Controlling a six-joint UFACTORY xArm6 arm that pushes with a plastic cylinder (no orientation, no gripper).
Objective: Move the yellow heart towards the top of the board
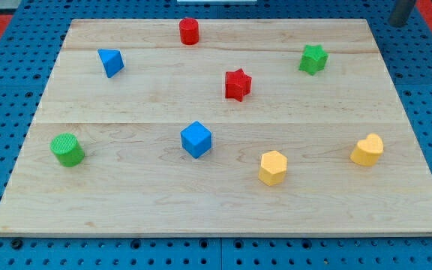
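The yellow heart [367, 150] lies near the right edge of the wooden board [216, 210], in its lower half. My tip [400, 24] shows as the end of a dark rod at the view's top right, just off the board's top right corner. It is far above the heart and touches no block. The green star [313, 58] lies between the heart and the top edge, a little to the left.
A yellow hexagon [273, 167] lies left of the heart. A red star [238, 84] and a blue cube [196, 139] lie near the middle. A red cylinder [189, 31] is at the top, a blue triangular block [111, 62] upper left, a green cylinder [67, 149] lower left.
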